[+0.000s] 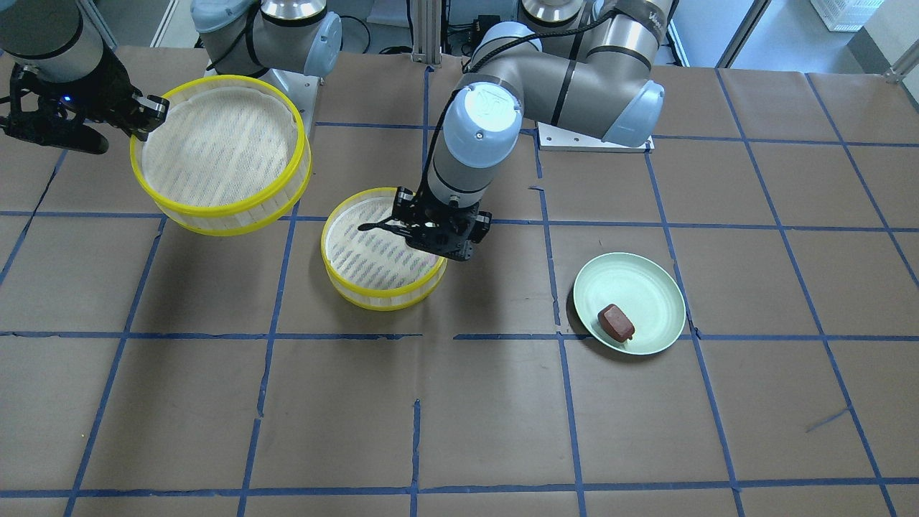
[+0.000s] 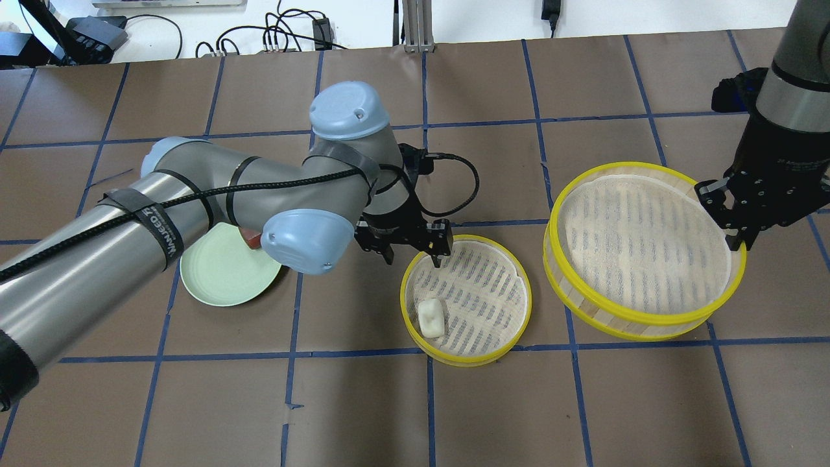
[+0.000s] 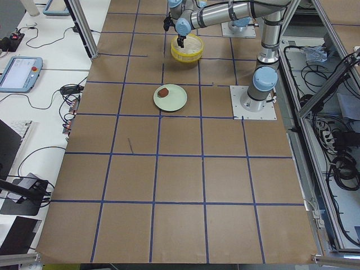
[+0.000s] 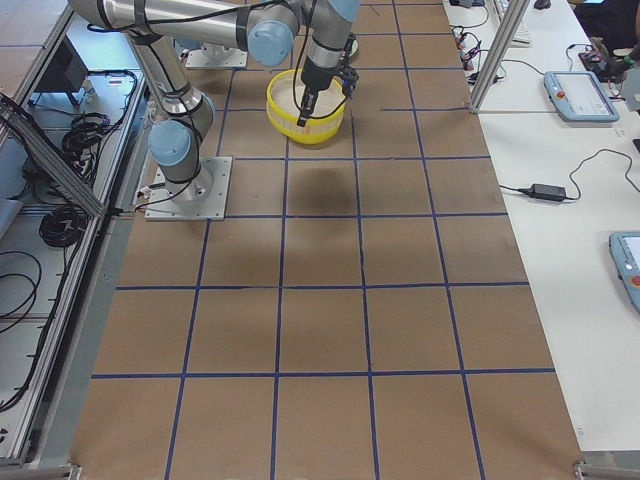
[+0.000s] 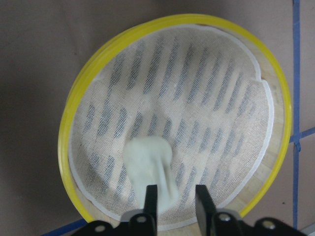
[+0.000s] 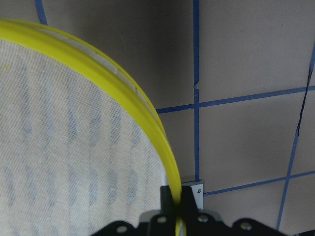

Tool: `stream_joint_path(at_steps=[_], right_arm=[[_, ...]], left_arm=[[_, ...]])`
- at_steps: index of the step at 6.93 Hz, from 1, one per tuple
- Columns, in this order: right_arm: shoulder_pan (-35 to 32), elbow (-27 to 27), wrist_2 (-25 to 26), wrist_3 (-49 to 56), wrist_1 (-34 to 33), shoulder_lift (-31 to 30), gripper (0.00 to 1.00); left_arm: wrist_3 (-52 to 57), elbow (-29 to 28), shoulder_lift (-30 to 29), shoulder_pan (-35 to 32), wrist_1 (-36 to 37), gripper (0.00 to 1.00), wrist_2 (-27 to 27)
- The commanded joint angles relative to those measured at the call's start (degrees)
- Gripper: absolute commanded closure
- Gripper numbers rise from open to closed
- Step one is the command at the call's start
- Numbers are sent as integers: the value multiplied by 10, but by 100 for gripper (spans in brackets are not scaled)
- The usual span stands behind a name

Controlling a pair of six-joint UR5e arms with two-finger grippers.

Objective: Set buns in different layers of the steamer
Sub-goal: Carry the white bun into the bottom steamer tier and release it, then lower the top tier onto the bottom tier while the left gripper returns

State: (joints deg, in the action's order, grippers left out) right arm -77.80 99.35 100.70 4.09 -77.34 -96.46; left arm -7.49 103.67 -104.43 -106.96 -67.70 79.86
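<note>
The white bun (image 2: pixel 431 318) lies on the floor of the small yellow-rimmed steamer layer (image 2: pixel 403 292) at mid-table. My left gripper (image 2: pixel 436 259) hovers just above it, open and empty; in the left wrist view its left fingertip overlaps the bun (image 5: pixel 147 162). My right gripper (image 2: pixel 733 227) is shut on the rim of the larger steamer layer (image 2: pixel 622 318) and holds it off the table, slightly tilted and empty. The reddish-brown bun (image 1: pixel 616 322) sits on the pale green plate (image 1: pixel 650 287); in the overhead view my left arm mostly hides it.
The table is brown paper with a blue tape grid. The plate (image 2: pixel 220 279) lies in front of my left forearm. The arm bases (image 1: pixel 596 140) stand at the robot's side of the table.
</note>
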Motion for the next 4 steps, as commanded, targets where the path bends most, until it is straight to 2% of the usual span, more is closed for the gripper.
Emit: stream_joint_path(at_steps=[1,4], right_arm=[[-34,33,-49,-83,-30,-10,88],[-163,110,-58,-194,-165,0,89]], left_arm=[[46,10,-5,112,1,4,69],[73,10,-6,218,13,7,104]])
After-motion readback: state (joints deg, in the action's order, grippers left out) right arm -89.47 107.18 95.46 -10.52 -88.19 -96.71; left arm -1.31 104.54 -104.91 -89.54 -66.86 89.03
